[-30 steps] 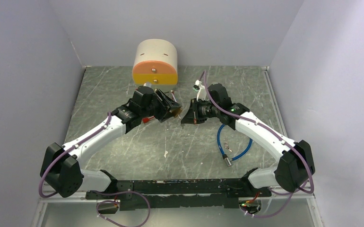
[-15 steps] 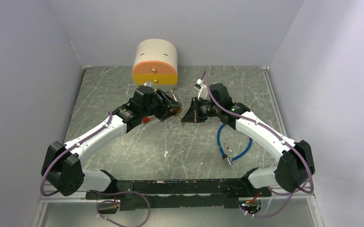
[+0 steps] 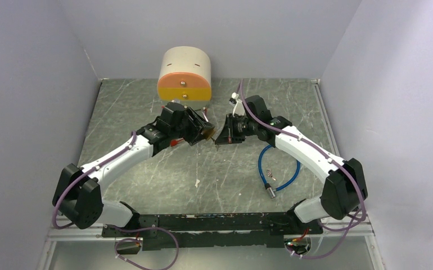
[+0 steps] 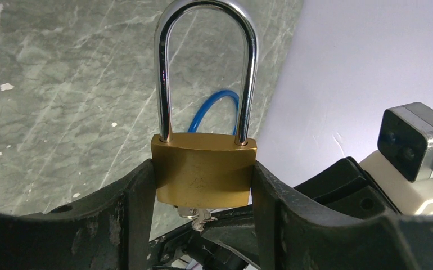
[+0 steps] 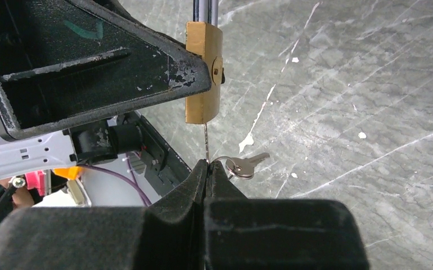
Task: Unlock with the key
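Surroundings: one blue cable [image 3: 279, 169] lying right of the padlock [image 4: 204, 171], one cream-and-orange domed box [image 3: 184, 73] behind it | Padlock: one, shackle [image 4: 162, 84] up, brass sides clamped in the left gripper [image 4: 204, 188] | Keys: two, linked; one key [image 5: 206, 140] joins the padlock's underside to the right gripper [image 5: 206, 169], pinched tight; spare key [image 5: 248, 165] dangles beside.

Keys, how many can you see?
2. One key runs from under the padlock into the shut right gripper; a second key dangles beside it. Others may be hidden.
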Robot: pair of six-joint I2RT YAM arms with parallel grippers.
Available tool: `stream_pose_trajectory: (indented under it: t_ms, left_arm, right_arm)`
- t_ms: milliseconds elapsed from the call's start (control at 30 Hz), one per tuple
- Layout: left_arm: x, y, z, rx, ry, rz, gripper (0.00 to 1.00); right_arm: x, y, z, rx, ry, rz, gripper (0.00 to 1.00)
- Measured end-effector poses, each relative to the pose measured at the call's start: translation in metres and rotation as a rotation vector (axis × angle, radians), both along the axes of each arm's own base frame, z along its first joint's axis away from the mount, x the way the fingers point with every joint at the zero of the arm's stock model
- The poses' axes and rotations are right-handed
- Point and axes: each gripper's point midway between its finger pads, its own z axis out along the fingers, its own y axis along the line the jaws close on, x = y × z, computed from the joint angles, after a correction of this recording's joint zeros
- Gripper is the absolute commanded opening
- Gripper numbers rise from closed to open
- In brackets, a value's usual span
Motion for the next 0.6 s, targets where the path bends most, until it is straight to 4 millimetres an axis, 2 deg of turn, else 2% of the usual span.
stream_pose_trajectory:
  t_ms: [133, 600]
  left_arm:
    - [-0.002, 0.004, -0.008, 0.018, 0.033, 0.017, 0.11]
    - [-0.005, 0.012, -0.017, -0.061, 0.189, 0.176, 0.10]
  right_arm:
    - [0.001, 0.001, -0.007, -0.012, 0.019, -0.002, 0.00]
    - [0.001, 0.009, -0.011, -0.060, -0.039, -0.022, 0.00]
